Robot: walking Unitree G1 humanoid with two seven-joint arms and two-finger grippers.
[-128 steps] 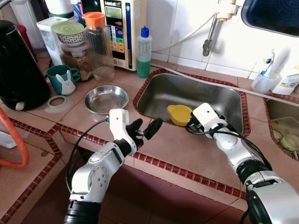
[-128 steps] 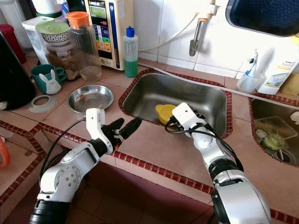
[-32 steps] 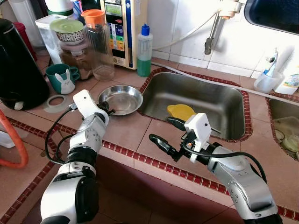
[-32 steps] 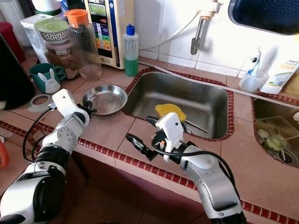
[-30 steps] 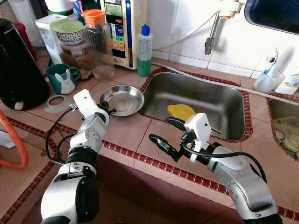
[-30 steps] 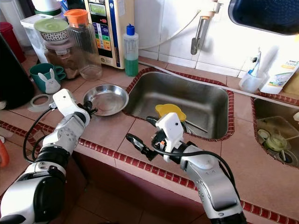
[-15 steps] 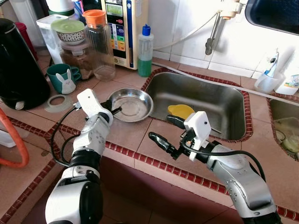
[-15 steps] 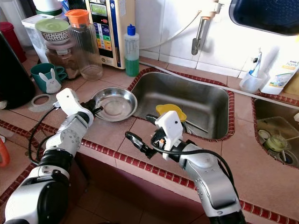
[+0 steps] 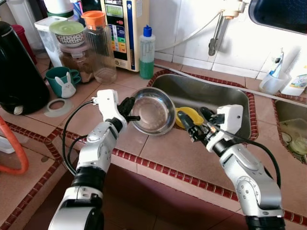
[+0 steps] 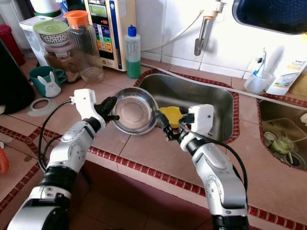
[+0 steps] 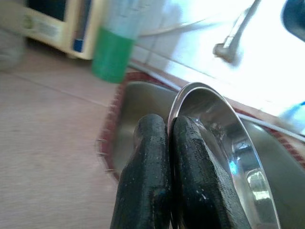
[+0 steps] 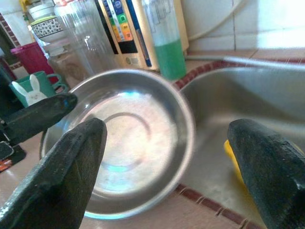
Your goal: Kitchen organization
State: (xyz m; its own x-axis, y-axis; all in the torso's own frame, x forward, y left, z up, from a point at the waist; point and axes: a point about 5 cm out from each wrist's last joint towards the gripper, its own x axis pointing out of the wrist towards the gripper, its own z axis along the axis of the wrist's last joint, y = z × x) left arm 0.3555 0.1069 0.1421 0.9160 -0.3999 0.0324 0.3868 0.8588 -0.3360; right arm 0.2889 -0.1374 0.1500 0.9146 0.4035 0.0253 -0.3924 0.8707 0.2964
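A steel bowl hangs tilted above the counter beside the left rim of the sink. My left gripper is shut on the bowl's near rim; in the left wrist view both black fingers pinch the thin edge. My right gripper stands open just right of the bowl, over the sink's front edge, its fingers spread wide and facing the bowl's hollow. A yellow plastic cup lies in the sink behind the right gripper.
At the back left stand a green soap bottle, a water purifier, a clear jar with an orange lid, a green bunny mug and a black kettle. A second basin lies at the right.
The left gripper has lifted the bowl off the counter, carried it right toward the sink and tipped it up. The right gripper has risen and swung toward the bowl.
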